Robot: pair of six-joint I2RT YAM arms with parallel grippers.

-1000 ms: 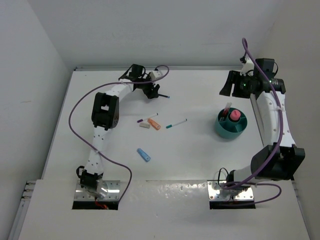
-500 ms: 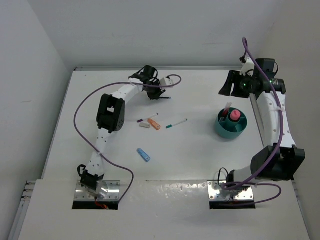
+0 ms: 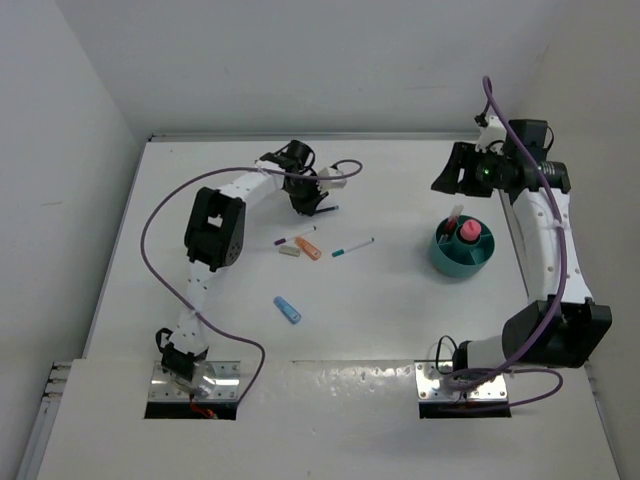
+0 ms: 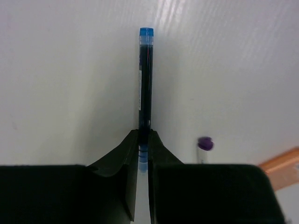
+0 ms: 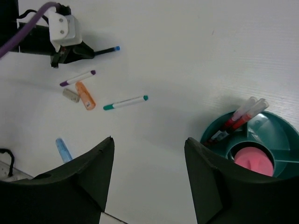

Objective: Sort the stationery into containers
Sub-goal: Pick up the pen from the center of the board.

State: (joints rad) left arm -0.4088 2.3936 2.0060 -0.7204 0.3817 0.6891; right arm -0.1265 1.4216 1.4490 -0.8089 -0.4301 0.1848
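The left hand (image 4: 144, 140) pinches a blue pen (image 4: 145, 79) near its back end, the two fingers (image 4: 121, 154) pressed against the barrel from either side and the blue tip pointing away from the wrist. From the overhead camera this hand (image 3: 318, 200) is at the far middle of the white counter (image 3: 400, 330). Whether the pen rests on the counter or is raised off it cannot be told.

Just beside it, toward the arms, lies a loose cluster. A purple-capped pen (image 3: 295, 237), an orange stick (image 3: 309, 249) and a beige eraser (image 3: 289, 251) are close together, with a teal pen (image 3: 352, 247) a little to their right. A blue stick (image 3: 288, 310) lies alone, nearer the arm bases and well apart from the rest.

The right hand (image 5: 148, 140) hangs over the far right of the counter with its fingers spread wide and nothing between them. Near it stands the round teal cup (image 3: 445, 265), upright. A fat pink marker (image 3: 468, 231) stands in one of its compartments. Thin red pens (image 5: 238, 119) lean against the rim in another compartment, on the side facing the cluster.
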